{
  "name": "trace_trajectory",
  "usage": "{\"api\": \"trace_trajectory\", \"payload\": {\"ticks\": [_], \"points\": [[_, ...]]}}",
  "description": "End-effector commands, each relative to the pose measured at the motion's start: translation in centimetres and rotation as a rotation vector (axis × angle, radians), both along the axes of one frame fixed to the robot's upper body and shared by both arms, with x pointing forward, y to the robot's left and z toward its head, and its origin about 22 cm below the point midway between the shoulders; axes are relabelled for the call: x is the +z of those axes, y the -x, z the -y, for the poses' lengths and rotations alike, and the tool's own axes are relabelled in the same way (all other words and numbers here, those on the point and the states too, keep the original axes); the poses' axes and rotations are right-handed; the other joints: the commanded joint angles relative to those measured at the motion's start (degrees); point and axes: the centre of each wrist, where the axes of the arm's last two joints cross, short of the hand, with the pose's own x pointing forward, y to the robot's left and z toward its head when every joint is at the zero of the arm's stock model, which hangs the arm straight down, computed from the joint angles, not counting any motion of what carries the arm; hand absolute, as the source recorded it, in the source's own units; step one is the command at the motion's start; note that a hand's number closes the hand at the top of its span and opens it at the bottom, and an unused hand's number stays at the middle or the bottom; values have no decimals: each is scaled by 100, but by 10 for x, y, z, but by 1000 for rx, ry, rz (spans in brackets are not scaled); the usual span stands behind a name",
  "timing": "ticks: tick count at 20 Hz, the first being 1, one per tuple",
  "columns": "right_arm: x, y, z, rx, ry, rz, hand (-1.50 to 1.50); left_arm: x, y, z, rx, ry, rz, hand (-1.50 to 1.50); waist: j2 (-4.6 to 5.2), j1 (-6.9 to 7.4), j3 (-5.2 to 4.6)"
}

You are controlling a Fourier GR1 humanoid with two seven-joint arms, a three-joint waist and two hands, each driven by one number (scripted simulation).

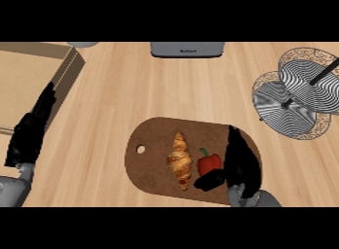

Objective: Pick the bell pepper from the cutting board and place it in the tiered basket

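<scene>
Since I'm sweeping from the left, my left hand [30, 131] comes first: resting by the cardboard box [28, 73], fingers straight, holding nothing. Next, the cutting board [154, 170] carries a croissant [179, 160] lying lengthwise near its middle. Just right of it sits the bell pepper [209, 163], red, green stem up toward the far side, still on the board. My right hand [241, 163] lies right beside the pepper, fingers extended flat along its right flank, thumb near the pepper's lower end; not closed on it as far as I can see. Further right, the tiered basket [301, 95] stands well apart. My read on handling: pepper is light, hollow, stiff-walled, with glossy skin likely to slip. I'd wrap the body across its widest part, not the stem.
</scene>
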Motion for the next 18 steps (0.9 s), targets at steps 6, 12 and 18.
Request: {"api": "trace_trajectory", "payload": {"ticks": [6, 12, 18], "points": [[5, -1, -13, -154, 52, -180, -150, 2, -4, 2, 4, -7, 7, 0, 9, -12, 7], [-13, -2, -20, -153, 33, -193, -150, 20, -5, -3, -11, 5, -1, 0, 15, 69, 13], [-22, -21, -15, -143, -3, -231, -150, -6, 0, 6, -18, 21, -7, 0, 30, 84, 12]]}}
